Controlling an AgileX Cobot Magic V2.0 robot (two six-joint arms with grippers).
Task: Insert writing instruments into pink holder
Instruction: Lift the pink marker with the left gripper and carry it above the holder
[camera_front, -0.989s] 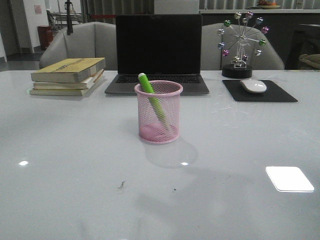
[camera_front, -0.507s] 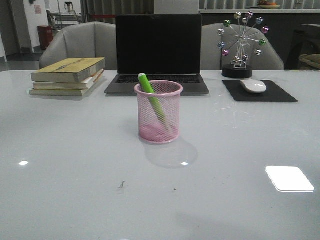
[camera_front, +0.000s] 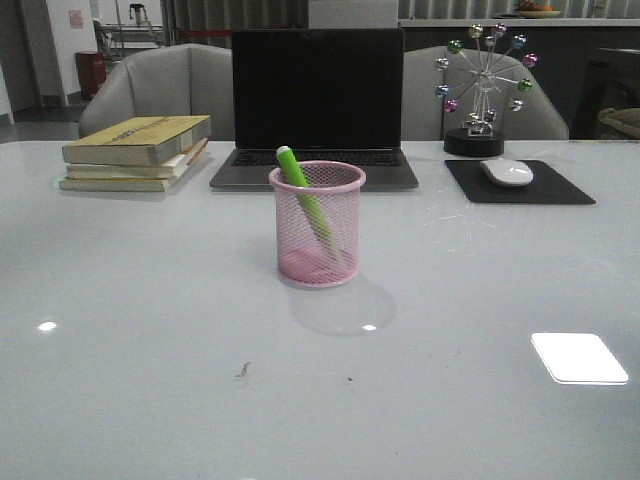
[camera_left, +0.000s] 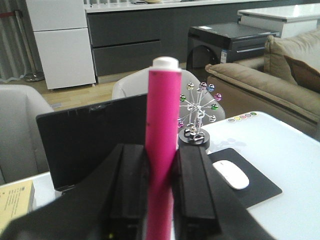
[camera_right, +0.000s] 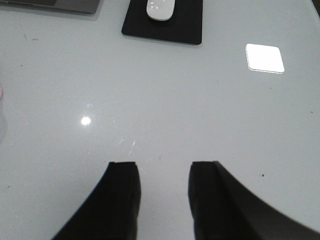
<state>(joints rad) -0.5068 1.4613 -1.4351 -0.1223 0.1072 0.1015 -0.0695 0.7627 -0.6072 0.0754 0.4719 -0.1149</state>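
The pink holder (camera_front: 317, 225) stands upright at the middle of the table in the front view. A lime green marker (camera_front: 302, 197) leans inside it, its top poking over the rim at the left. Neither arm shows in the front view. In the left wrist view my left gripper (camera_left: 162, 150) is shut on the bright pink marker (camera_left: 162, 130), which stands up between the fingers with its pale end on top. My right gripper (camera_right: 163, 167) hangs open over bare table with nothing between its fingers.
Behind the holder sit an open laptop (camera_front: 317, 105), a stack of books (camera_front: 135, 152) at the left, and a black mouse pad (camera_front: 518, 181) with a white mouse (camera_front: 507, 171) at the right. A ferris-wheel ornament (camera_front: 483, 90) stands behind the pad.
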